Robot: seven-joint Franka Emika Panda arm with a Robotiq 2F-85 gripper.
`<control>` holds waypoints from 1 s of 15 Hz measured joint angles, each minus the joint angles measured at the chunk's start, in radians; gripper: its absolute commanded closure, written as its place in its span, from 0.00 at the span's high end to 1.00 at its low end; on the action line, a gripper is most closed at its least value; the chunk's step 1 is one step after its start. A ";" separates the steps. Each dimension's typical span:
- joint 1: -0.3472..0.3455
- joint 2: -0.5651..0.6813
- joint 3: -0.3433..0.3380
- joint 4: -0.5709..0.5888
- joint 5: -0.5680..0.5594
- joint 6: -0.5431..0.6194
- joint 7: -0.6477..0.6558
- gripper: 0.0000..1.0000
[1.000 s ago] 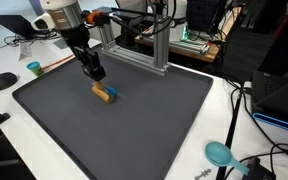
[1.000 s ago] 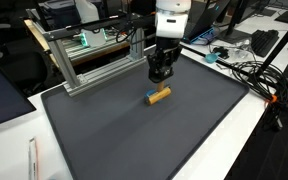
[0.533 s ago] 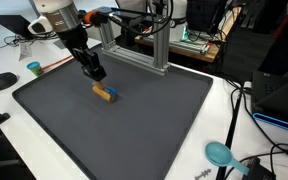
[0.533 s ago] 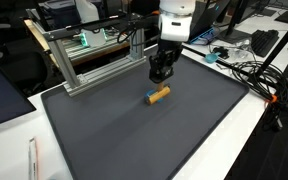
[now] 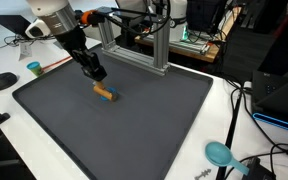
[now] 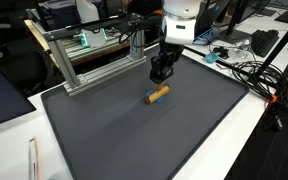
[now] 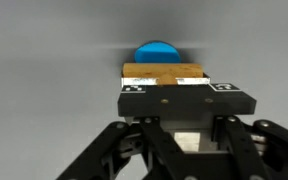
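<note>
No text, label, brand or number is readable in any view; small black-and-white marks on the pincer (image 7: 179, 100), seen in the wrist view, blur beyond reading.

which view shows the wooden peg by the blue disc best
The wrist view, where the wooden peg is held between the fingers. In an exterior view the peg looks shorter; the wrist view shows its whole length and the blue disc beyond it.

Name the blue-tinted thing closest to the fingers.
The blue disc by the orange wooden cylinder held between the fingers. The small teal cup and teal round piece sit off the mat.
</note>
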 measured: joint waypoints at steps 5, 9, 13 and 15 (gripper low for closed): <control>-0.001 0.017 0.002 0.031 0.000 -0.041 -0.013 0.22; -0.001 0.023 0.003 0.041 0.000 -0.059 -0.015 0.22; -0.002 0.030 0.003 0.053 0.000 -0.077 -0.016 0.22; -0.002 0.033 0.003 0.059 0.000 -0.084 -0.017 0.22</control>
